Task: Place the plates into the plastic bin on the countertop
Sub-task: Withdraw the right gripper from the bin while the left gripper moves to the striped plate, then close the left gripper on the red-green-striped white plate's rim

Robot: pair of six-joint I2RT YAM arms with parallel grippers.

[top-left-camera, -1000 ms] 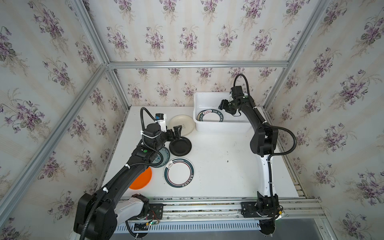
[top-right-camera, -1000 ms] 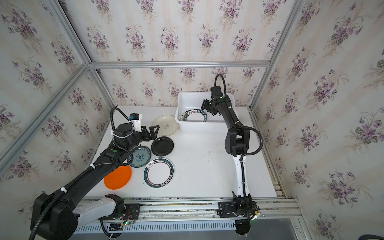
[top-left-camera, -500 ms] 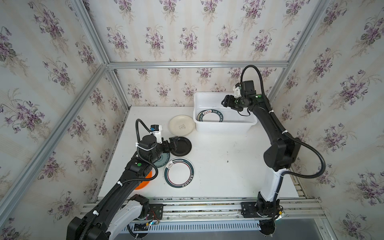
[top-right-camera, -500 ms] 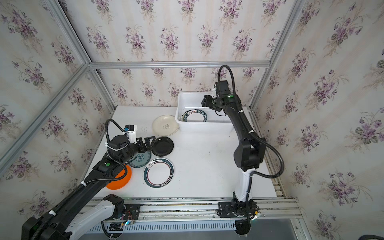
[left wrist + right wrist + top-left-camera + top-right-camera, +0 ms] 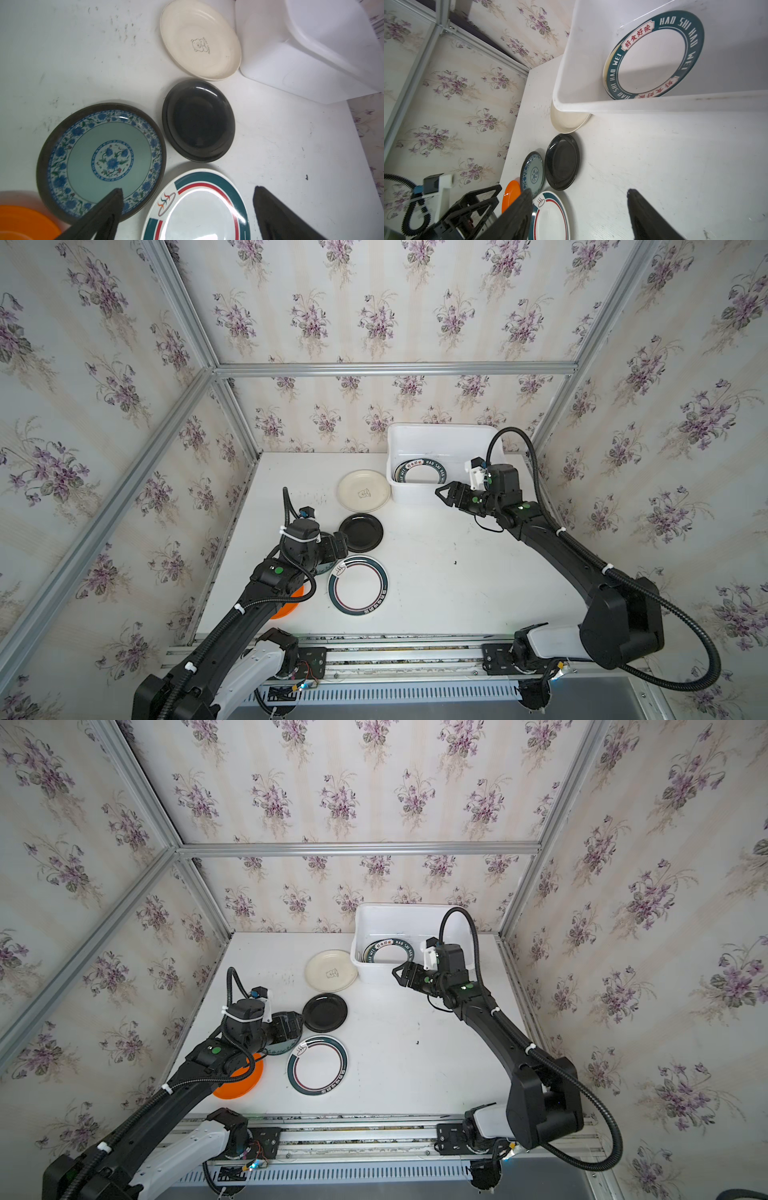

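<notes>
The left gripper (image 5: pixel 188 189) stood empty, jaws wide apart, above the teal plate (image 5: pixel 101 160) and ringed plate (image 5: pixel 358 585). The right gripper (image 5: pixel 445 494) hung empty, jaws apart, just before the bin (image 5: pixel 440 430), which held a lettered plate (image 5: pixel 419 472). The cream plate (image 5: pixel 363 491), black plate (image 5: pixel 360 533) and orange plate (image 5: pixel 239 1079) lay on the countertop (image 5: pixel 457 572).

Base at 7 o'clock: left arm (image 5: pixel 249 605) stretched toward 1 o'clock, wrist low. The left gripper (image 5: pixel 340 540) points about 3 o'clock, jaws spread wide, nothing between them. Base at 5 o'clock: right arm (image 5: pixel 561 547) with elbow folded at 4 o'clock, forearm running toward 10 o'clock. The right gripper (image 5: pixel 445 494) points 9 o'clock, jaws parted, empty.
</notes>
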